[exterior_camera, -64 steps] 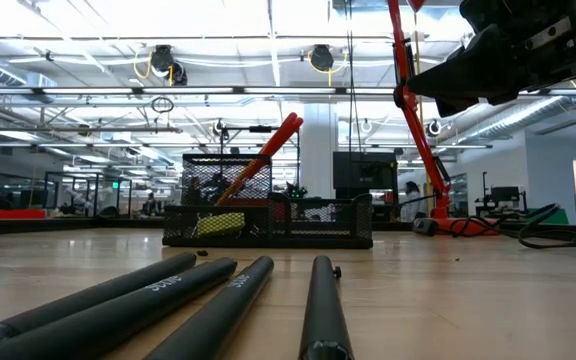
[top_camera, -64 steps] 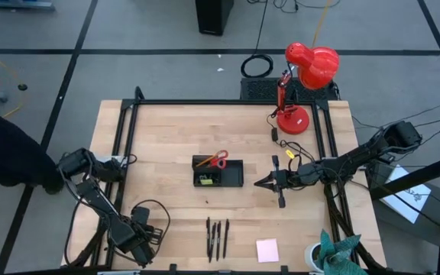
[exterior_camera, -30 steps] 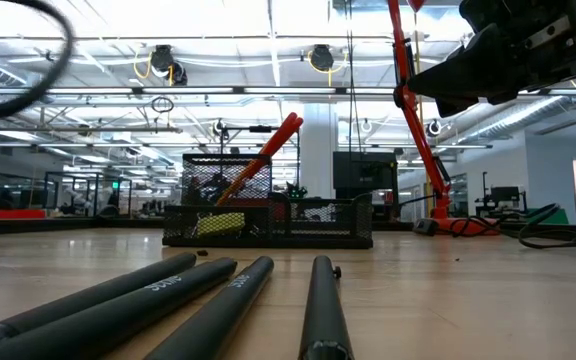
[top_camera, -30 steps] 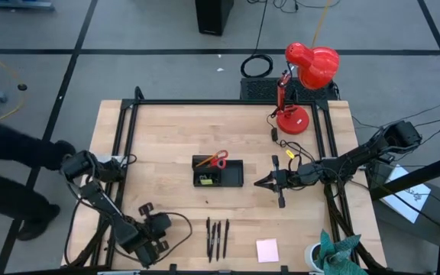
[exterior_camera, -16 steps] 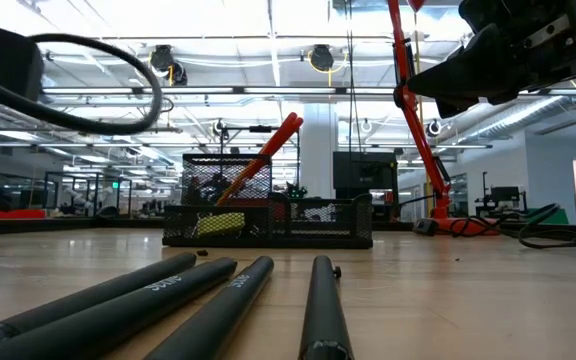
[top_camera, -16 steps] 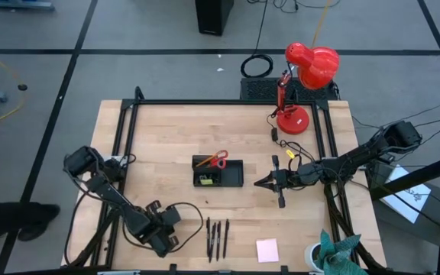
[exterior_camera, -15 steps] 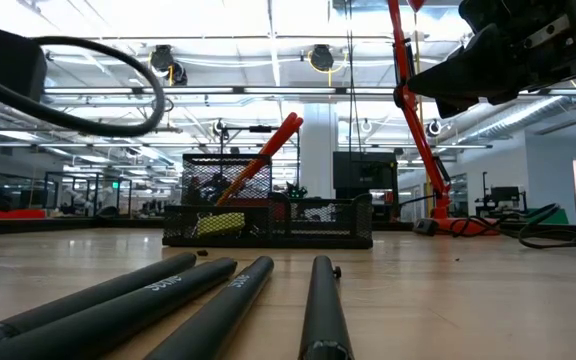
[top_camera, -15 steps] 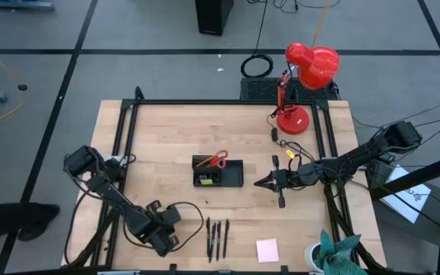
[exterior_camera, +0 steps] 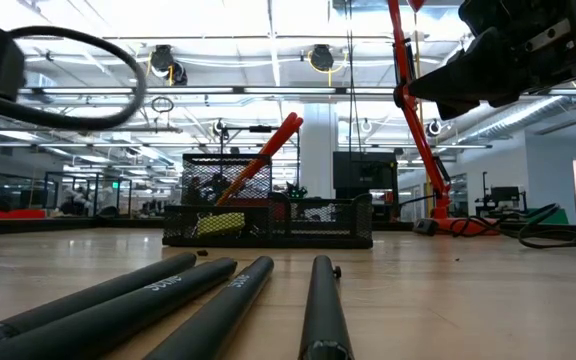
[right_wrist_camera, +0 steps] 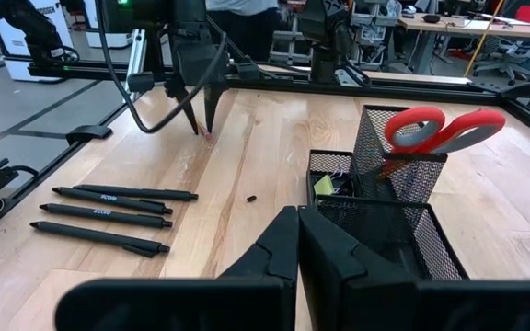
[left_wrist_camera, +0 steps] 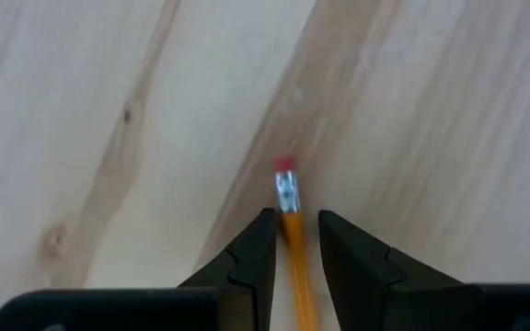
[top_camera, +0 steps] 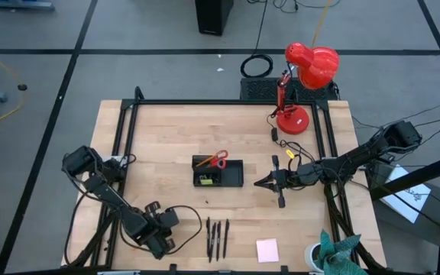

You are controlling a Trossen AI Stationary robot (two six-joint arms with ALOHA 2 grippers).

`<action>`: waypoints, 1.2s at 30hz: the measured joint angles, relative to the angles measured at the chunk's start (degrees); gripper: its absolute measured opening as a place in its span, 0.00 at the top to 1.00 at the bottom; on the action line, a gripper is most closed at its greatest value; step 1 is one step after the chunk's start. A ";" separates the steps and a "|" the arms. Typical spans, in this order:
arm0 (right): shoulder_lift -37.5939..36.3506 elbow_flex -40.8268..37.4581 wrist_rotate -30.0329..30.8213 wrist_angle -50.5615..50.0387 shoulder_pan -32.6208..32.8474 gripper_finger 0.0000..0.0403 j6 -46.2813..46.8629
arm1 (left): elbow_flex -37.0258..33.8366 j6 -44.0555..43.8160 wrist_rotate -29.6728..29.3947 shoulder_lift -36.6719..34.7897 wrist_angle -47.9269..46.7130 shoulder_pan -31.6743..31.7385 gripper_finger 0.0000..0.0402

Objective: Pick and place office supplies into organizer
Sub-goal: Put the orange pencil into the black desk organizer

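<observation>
Between the fingers of the left gripper (left_wrist_camera: 291, 241), at the near left of the table (top_camera: 166, 137), an orange pencil (left_wrist_camera: 294, 257) lies, not yet gripped, its pink eraser end pointing past the fingertips at the bare wood. The pencil is judged light, stiff and slim, with a smooth painted shaft that may slip or pivot in a narrow pinch; a hold near the middle of the shaft is judged steadier than one at the eraser end. The right gripper (top_camera: 270, 182), clenched on nothing, hangs just right of the organizer (top_camera: 231, 174), which stands at the table's centre and holds the red-handled scissors (top_camera: 216, 160) upright. Four black pens (top_camera: 217, 238) lie near the front edge, with the pink sticky-note pad (top_camera: 266, 250) to their right. Compared with two seconds earlier, the left arm is seen swung rightward toward the pens, while the right arm and the supplies are unchanged.
</observation>
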 joint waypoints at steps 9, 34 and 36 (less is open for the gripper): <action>0.00 0.00 0.00 0.15 0.02 0.99 0.23 | -1.84 -7.41 -1.34 -0.01 2.88 -2.22 0.77; 0.00 0.00 0.00 0.15 0.00 0.99 0.46 | -3.08 0.60 -6.74 0.36 5.58 -1.62 0.77; 0.00 0.00 0.00 0.15 0.00 0.99 0.46 | -3.12 0.78 -8.87 0.57 5.60 -2.54 0.77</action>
